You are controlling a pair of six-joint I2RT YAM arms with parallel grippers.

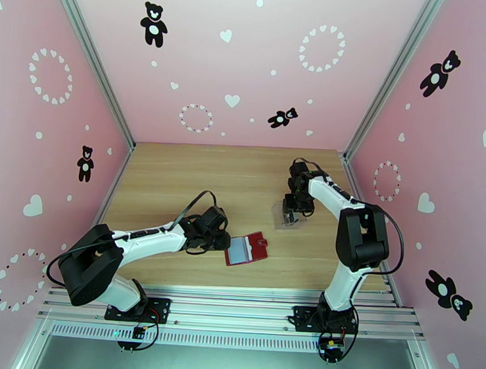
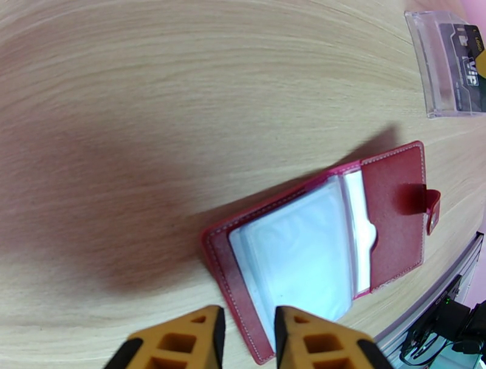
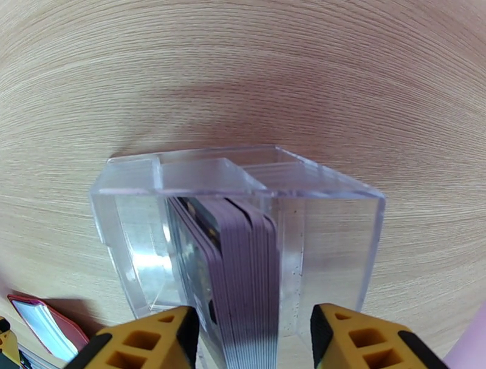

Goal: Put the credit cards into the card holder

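Right wrist: right claw [image 3: 252, 315] spread either side of credit cards [image 3: 243, 255], upright in clear box [image 3: 328, 243], desk [image 3: 243, 73] far right. Left claw [image 2: 249, 315] at left edge of open card holder [image 2: 389, 224], near centre; can't tell if pinching.

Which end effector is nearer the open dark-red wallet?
Left. The left end effector is at the dark-red wallet; the right end effector is over the clear plastic box.

On my wooden table [image 1: 177, 178]: card holder [image 1: 247, 249] open at my left gripper [image 2: 248, 318], clear stand [image 1: 287, 217] under my right gripper [image 3: 255, 324].
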